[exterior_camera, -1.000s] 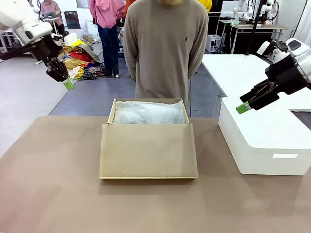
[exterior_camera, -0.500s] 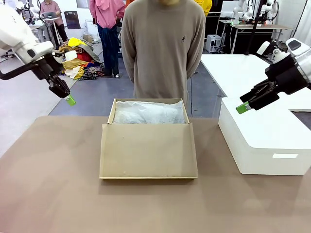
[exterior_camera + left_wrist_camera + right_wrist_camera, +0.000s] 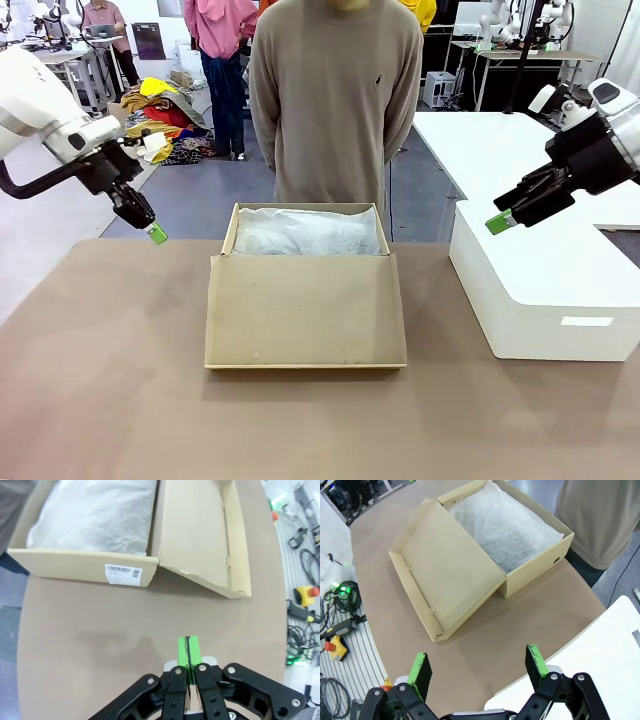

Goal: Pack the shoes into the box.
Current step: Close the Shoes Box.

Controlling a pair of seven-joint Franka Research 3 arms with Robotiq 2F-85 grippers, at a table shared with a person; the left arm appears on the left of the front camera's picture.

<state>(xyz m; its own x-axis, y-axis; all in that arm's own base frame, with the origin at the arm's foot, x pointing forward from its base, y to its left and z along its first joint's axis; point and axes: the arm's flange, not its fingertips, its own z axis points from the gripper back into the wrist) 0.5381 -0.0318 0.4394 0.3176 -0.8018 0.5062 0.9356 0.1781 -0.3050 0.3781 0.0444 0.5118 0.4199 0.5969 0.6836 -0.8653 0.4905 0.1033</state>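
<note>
Left gripper (image 3: 156,234): jaws fully closed, green pads (image 3: 188,652) pressed flat together, nothing between them. It hangs in the air over the table's (image 3: 100,400) far-left corner, tips angled down and toward the centre, clear of the surface. In the left wrist view the pads sit above bare tabletop, with the box (image 3: 70,566) well apart from them.

Right gripper (image 3: 497,224): jaws spread wide and empty. It is up in the air on the right side, over the white box (image 3: 540,300), not touching it. In the right wrist view the two fingers (image 3: 536,662) stand far apart, with only table and a white box corner between them.

Box: brown cardboard, at the middle of the table's far edge, open. The lid (image 3: 305,310) is folded out toward the robot's side and slopes down to the table, hinged along the box's near wall. White tissue (image 3: 308,232) fills the inside, crumpled and mounded. Can't tell what, if anything, lies under it. There is a barcode label (image 3: 123,573) on the side wall facing the left gripper.

White box: closed, at the table's right edge, just beside the cardboard box with a gap between them.

A person (image 3: 335,100) in a beige sweater stands at the far edge, right behind the box.
</note>
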